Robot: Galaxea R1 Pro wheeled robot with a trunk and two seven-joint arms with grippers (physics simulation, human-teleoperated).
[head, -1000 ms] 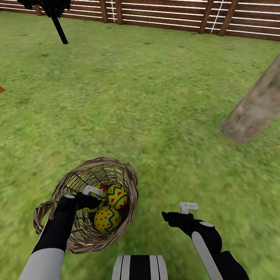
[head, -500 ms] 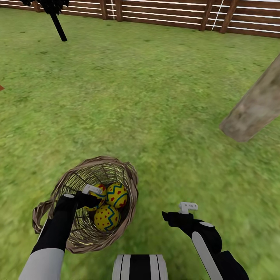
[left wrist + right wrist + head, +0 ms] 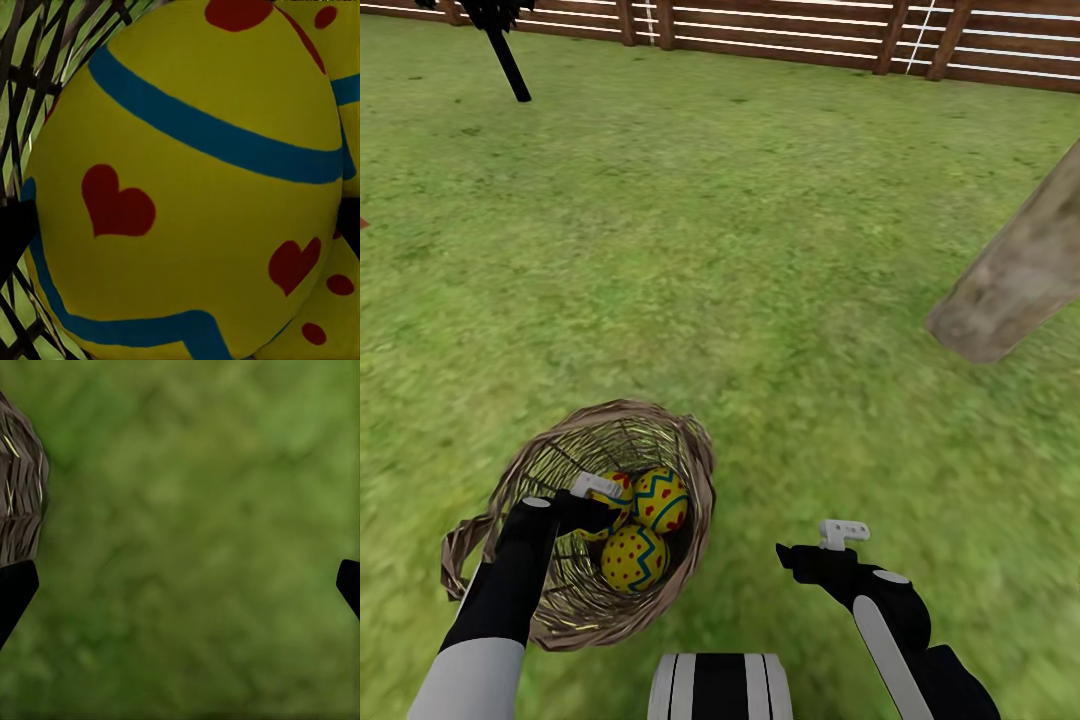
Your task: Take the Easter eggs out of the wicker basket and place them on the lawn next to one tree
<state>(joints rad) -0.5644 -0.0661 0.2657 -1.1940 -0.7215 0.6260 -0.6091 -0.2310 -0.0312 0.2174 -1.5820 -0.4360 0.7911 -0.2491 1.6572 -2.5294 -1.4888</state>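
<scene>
The wicker basket (image 3: 698,452) stands on the lawn (image 3: 710,250) just ahead of me on the left. Three Easter eggs lie in it: one (image 3: 660,500) toward the far side, one (image 3: 633,558) nearer me, and a third (image 3: 620,487) half hidden behind my left gripper (image 3: 600,503). That gripper reaches down inside the basket. In the left wrist view a big yellow egg (image 3: 187,187) sits between the spread black fingertips (image 3: 9,240), and the gripper is open. My right gripper (image 3: 830,545) hangs open over bare grass to the basket's right, with the basket wall (image 3: 19,502) beside it.
A thick pale tree trunk (image 3: 1015,275) meets the lawn at the right, some way beyond the basket. A thin near-black tree (image 3: 508,65) stands far left, and a brown slat fence (image 3: 780,35) closes the back. My own base (image 3: 720,688) shows at the bottom edge.
The whole picture has slid slightly, so the head camera has moved. The left gripper stays in the basket by the eggs; the right arm has not moved.
</scene>
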